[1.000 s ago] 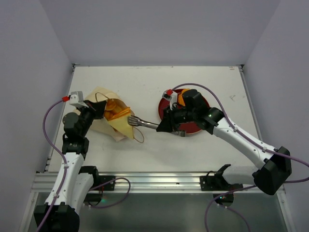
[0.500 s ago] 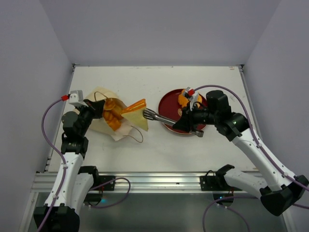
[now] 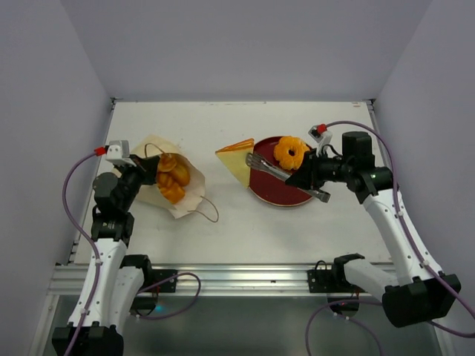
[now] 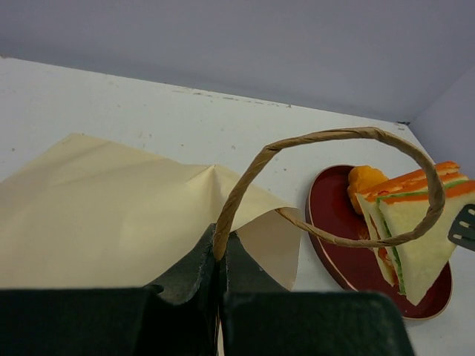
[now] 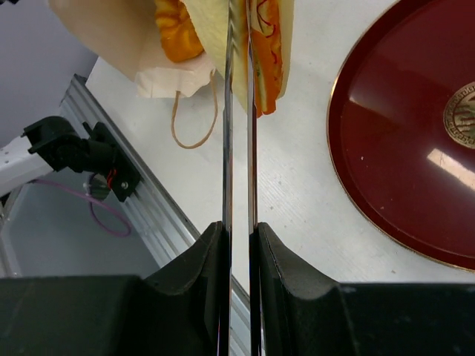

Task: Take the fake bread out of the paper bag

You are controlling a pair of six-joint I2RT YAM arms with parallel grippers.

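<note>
The right gripper (image 3: 256,160) drew the sandwich (image 3: 236,156) away from the mouth of the paper bag (image 3: 183,202) and carried it rightward to the left rim of the red plate (image 3: 286,194).

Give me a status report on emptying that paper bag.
Done: one doughnut sits on the red plate. In hand: the right gripper, shut on metal tongs, holds the sandwich at the plate's left edge, not yet released; the left gripper pinches the paper bag by its handle. Left: orange bread pieces show in the bag's mouth; how many, I cannot tell.
</note>
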